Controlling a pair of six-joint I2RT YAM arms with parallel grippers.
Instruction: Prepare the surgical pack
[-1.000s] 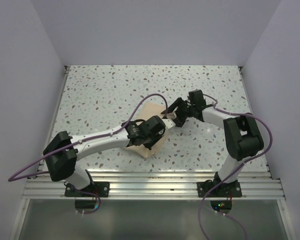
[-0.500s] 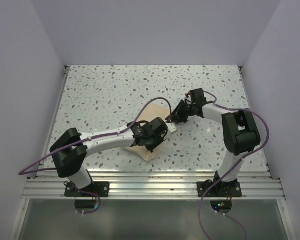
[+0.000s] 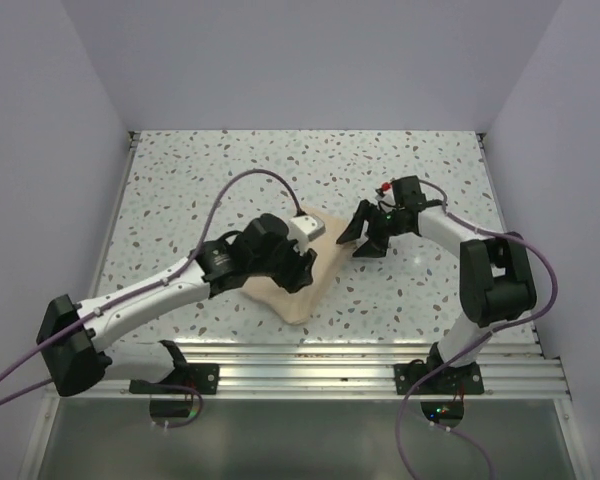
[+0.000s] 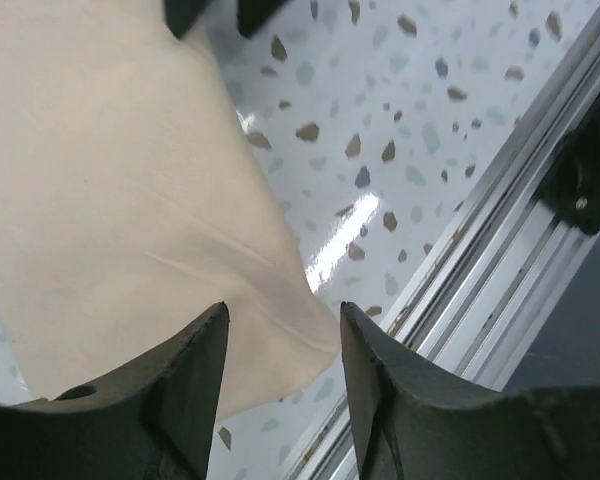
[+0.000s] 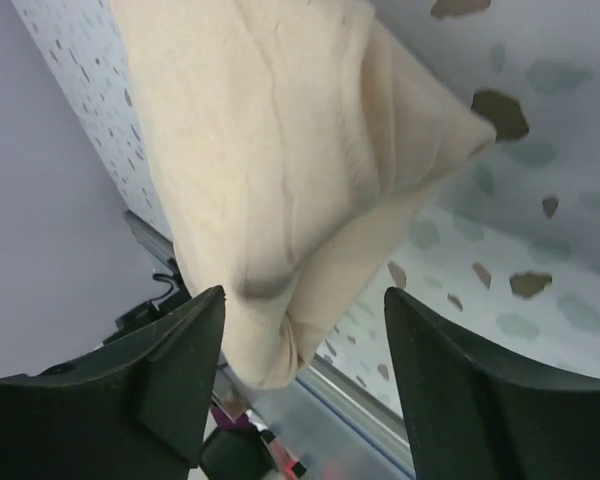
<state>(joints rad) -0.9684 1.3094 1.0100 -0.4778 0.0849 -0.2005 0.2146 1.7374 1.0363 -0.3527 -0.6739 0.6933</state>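
Observation:
The surgical pack (image 3: 302, 295) is a folded tan bundle lying on the speckled table near the middle front. My left gripper (image 3: 298, 272) hovers over its near part, covering some of it. In the left wrist view the left gripper (image 4: 285, 322) is open and empty, with the pack (image 4: 110, 180) and its near corner below the fingertips. My right gripper (image 3: 363, 235) is open just to the right of the pack's far corner, not touching it. In the right wrist view the right gripper (image 5: 300, 310) has its jaws wide apart, and the pack (image 5: 280, 130) lies ahead of them.
The metal rail (image 3: 300, 362) runs along the table's near edge, close to the pack's near corner, and shows in the left wrist view (image 4: 500, 250). Pale walls close in the table (image 3: 230, 180) on the left, right and far sides.
My right gripper has drawn back to the right off the pack's corner and opened. My left arm has swung its elbow out to the left, and its gripper still stays over the pack.

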